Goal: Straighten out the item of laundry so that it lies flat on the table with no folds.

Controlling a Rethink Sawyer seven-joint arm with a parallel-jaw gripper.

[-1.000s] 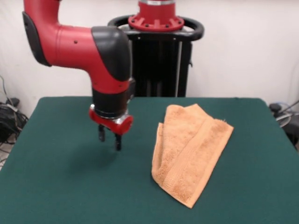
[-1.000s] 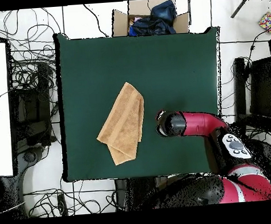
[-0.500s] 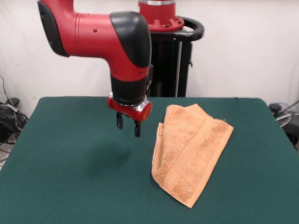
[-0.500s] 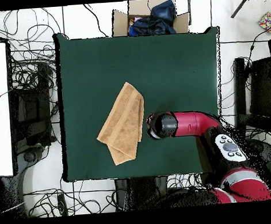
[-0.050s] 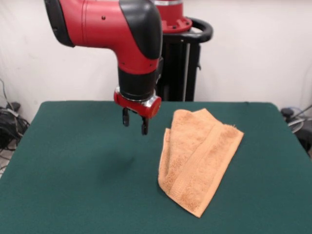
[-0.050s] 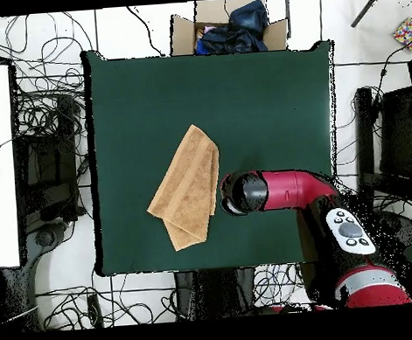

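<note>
Towel (image 5: 197, 158), light orange: folded over on itself, lying slantwise on green table (image 5: 73, 185), right of centre in front view. Gripper (image 5: 135, 124): raised above table just beside towel's far corner, touching nothing; fingers (image 5: 144, 127) almost fully open, empty. Cardboard box (image 6: 226, 28): beyond table's far edge, overhead.

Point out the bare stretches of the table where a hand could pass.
Front view: the table is bare along its whole left side, below and left of the gripper, and in the strip right of the towel. It is tight only in the narrow gap between gripper and towel.
</note>
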